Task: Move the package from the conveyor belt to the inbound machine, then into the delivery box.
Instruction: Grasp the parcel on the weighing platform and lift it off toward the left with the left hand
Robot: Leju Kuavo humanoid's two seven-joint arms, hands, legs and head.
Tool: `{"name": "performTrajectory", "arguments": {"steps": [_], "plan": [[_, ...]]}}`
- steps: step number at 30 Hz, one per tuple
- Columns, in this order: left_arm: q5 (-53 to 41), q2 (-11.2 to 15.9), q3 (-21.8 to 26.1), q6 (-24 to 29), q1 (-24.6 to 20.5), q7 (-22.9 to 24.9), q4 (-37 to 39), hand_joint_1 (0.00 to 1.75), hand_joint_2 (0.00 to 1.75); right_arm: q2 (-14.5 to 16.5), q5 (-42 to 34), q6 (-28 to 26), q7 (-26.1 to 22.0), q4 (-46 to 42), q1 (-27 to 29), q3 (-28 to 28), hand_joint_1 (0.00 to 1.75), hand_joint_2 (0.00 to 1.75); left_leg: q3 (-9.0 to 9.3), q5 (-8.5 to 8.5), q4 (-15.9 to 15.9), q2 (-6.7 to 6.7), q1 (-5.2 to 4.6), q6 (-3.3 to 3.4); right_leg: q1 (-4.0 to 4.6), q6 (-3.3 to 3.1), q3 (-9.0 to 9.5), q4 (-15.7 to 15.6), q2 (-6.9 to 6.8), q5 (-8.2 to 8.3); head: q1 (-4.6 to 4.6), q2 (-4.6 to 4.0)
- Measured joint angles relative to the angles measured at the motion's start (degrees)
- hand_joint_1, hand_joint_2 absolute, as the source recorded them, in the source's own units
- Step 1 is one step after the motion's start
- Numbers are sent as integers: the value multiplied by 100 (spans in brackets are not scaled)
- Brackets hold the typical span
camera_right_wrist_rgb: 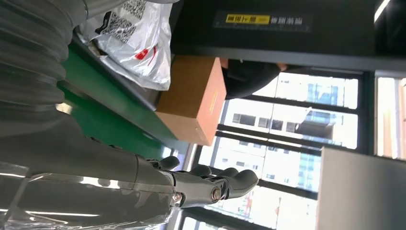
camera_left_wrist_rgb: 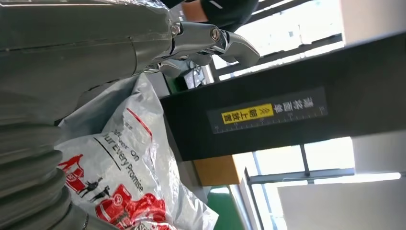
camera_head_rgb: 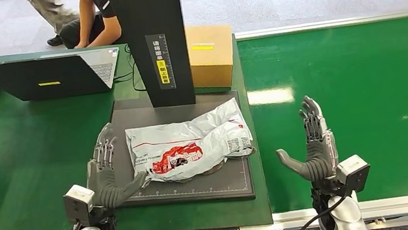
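Package (camera_head_rgb: 190, 143) lies flat on inbound machine's dark pad (camera_head_rgb: 199, 189), below its black post (camera_head_rgb: 151, 39). Left hand (camera_head_rgb: 106, 171) at pkg's 9 o'clock, fingers apart, thumb touching its edge. Right hand (camera_head_rgb: 314, 145) at 3 o'clock over conveyor belt (camera_head_rgb: 361, 72), fingers spread, holding nothing.

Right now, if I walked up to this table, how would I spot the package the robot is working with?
Find the tall black post rising from a dark grey platform left of the green conveyor belt. The package lies flat on that platform, between the two robot hands. It is a crinkled white plastic mailer with red print, unlike the plain brown cardboard box behind.
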Motion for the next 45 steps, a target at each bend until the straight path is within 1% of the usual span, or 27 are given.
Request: {"name": "performTrajectory", "arguments": {"steps": [7,12,21,26,32,36,42,45], "plan": [[-1208,1,-331,575,45,215,-171,0,175,136,-103,-30,76,29,86,-360,0,175,0,0,0,0,0,0,0,0,-1,0,0,0,-1,0],[-2125,6,-559,899,41,506,-160,0,175,193,225,-314,83,28,135,-518,0,175,0,0,0,0,0,0,0,0,-1,0,0,0,0,0],[-3263,27,-808,1026,-34,1164,46,0,175,290,890,-896,103,27,166,-685,0,175,0,0,0,1,0,0,0,0,-1,0,1,0,0,0],[-3689,33,-879,1112,-90,1418,250,0,175,350,954,-916,98,27,178,-761,0,175,0,0,0,1,0,0,0,0,-2,0,1,0,-1,0],[-3823,33,-883,1150,-148,1455,450,0,175,391,1039,-839,69,29,184,-806,0,175,0,0,0,1,0,0,0,0,-2,0,1,0,-1,0],[-3794,33,-874,1093,-158,1515,525,175,175,417,1051,-806,58,30,183,-806,0,175,0,0,0,1,0,0,0,0,-1,0,1,0,-1,0],[-3818,35,-825,822,-194,1821,686,175,175,461,1106,-746,57,59,181,-806,0,175,-1,0,0,1,0,0,0,0,-1,0,1,0,0,0],[-3854,36,-806,786,-223,1858,768,175,175,475,1128,-745,57,75,180,-806,0,175,0,0,0,1,0,0,0,0,-1,0,1,0,0,0]]}}
